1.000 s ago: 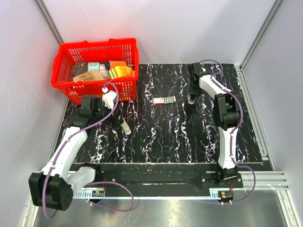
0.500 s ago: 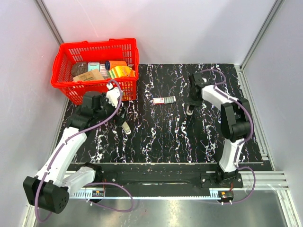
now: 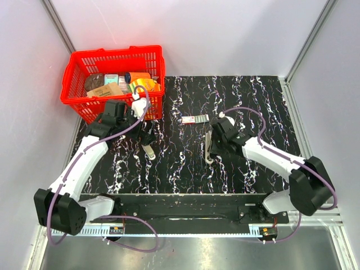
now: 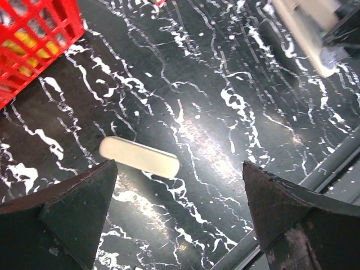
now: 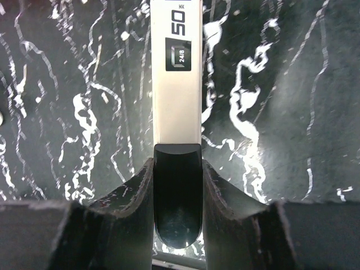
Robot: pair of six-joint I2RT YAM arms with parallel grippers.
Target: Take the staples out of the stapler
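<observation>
1. Silver stapler (image 5: 176,84) is seen in the right wrist view, with a "50" mark and a "24/8" label printed on its long body.
2. Its black end is clamped between the two dark fingers (image 5: 132,194) of the right gripper (image 3: 211,145), so that pincer is closed on the stapler.
3. From the top view, the stapler is located near the middle of the black marbled table (image 3: 185,174), with its long axis running roughly near to far.
4. Whether the stapler's underside is touching the table cannot be told.
5. The left gripper (image 4: 180,185) is spread wide, with nothing gripped between its fingers.
6. It is held over the table, just in front of the near right corner of the red basket (image 3: 115,52).
7. A pale oblong piece (image 4: 139,157) is seen lying flat on the table in the left wrist view, in the gap between the left fingers but touched by neither.
8. A small red-and-white pack (image 3: 195,119) is seen lying flat on the table, between the basket and the right gripper and apart from both.
9. What is inside the pack is too small to be told.
10. The basket is set at the far left corner of the table, and assorted packaged goods are seen inside it.
11. The two grippers are kept well apart, with the pale piece lying between them nearer the left one.
</observation>
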